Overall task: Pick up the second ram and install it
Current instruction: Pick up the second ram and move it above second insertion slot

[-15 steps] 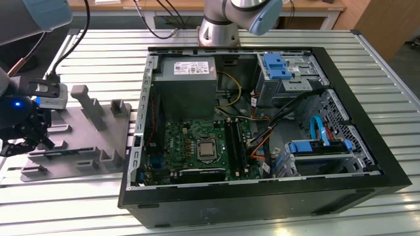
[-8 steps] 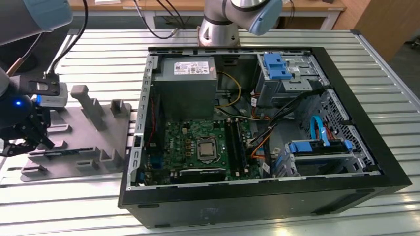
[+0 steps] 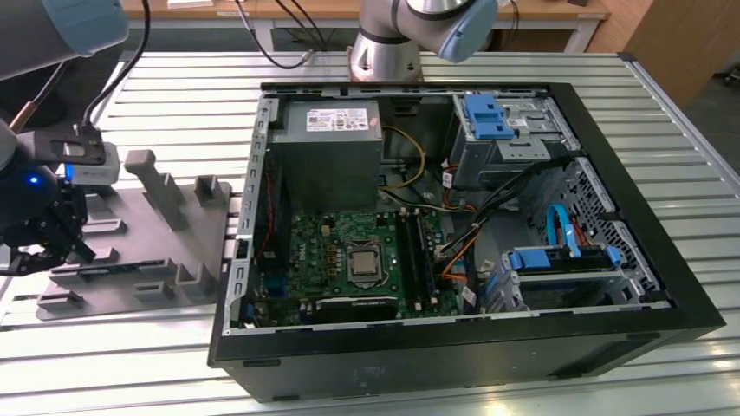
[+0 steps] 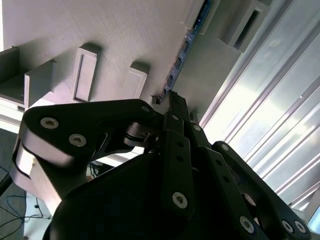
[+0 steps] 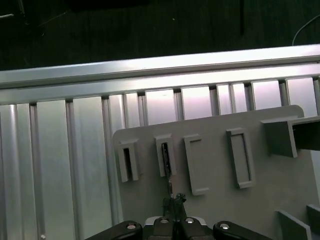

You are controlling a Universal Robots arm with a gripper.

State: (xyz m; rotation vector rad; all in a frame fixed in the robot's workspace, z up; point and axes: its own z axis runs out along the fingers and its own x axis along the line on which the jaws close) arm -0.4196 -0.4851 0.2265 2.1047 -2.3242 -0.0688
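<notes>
Grey fixture plate point(image 5: 280, 190) holds second ram point(image 5: 165, 157).

one computer case point(image 3: 463, 368), one fixture plate point(image 3: 130, 250)

Memory stick point(image 4: 180, 57) edge-on, near end hidden behind closed gripper point(image 4: 171, 98); arm point(image 3: 58, 26) cut off at exterior view's left edge.

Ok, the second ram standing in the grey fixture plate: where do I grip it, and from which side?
Probably its free long top edge, pinched across the two flat faces, coming straight down from above. The second ram stands on edge in the fixture plate, whose slotted posts hold its lower part. The gripper sits in line with it.
</notes>
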